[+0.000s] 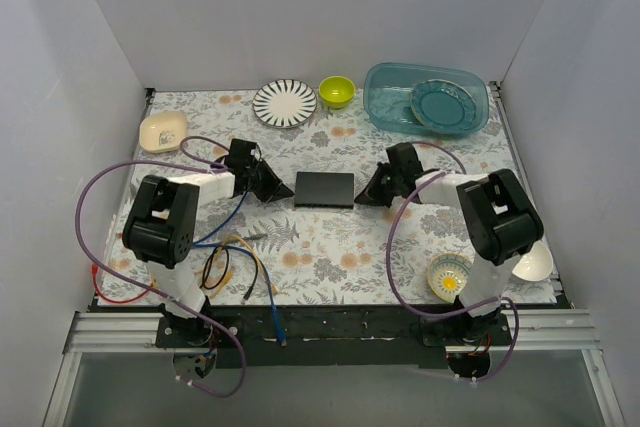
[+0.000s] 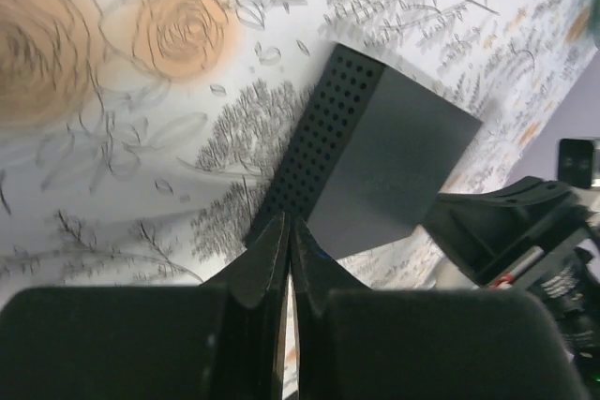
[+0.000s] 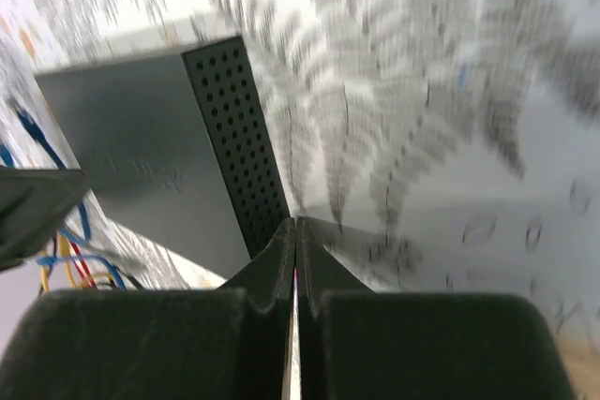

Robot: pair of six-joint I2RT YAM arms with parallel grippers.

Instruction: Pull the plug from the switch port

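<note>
The switch (image 1: 325,189) is a flat matte-black box in the middle of the floral table. It also shows in the left wrist view (image 2: 375,161) and in the right wrist view (image 3: 150,147), with perforated short ends. My left gripper (image 1: 283,190) is shut and empty, its tips at the switch's left end (image 2: 289,228). My right gripper (image 1: 364,195) is shut and empty, its tips at the switch's right end (image 3: 295,229). No plug or cable shows in the switch; its socket row is hidden.
Loose blue, yellow and red cables (image 1: 235,262) lie at the near left. A striped plate (image 1: 285,103), green bowl (image 1: 337,91) and teal tub with plate (image 1: 426,99) stand at the back. A cream dish (image 1: 163,130) sits far left; two bowls (image 1: 450,275) near right.
</note>
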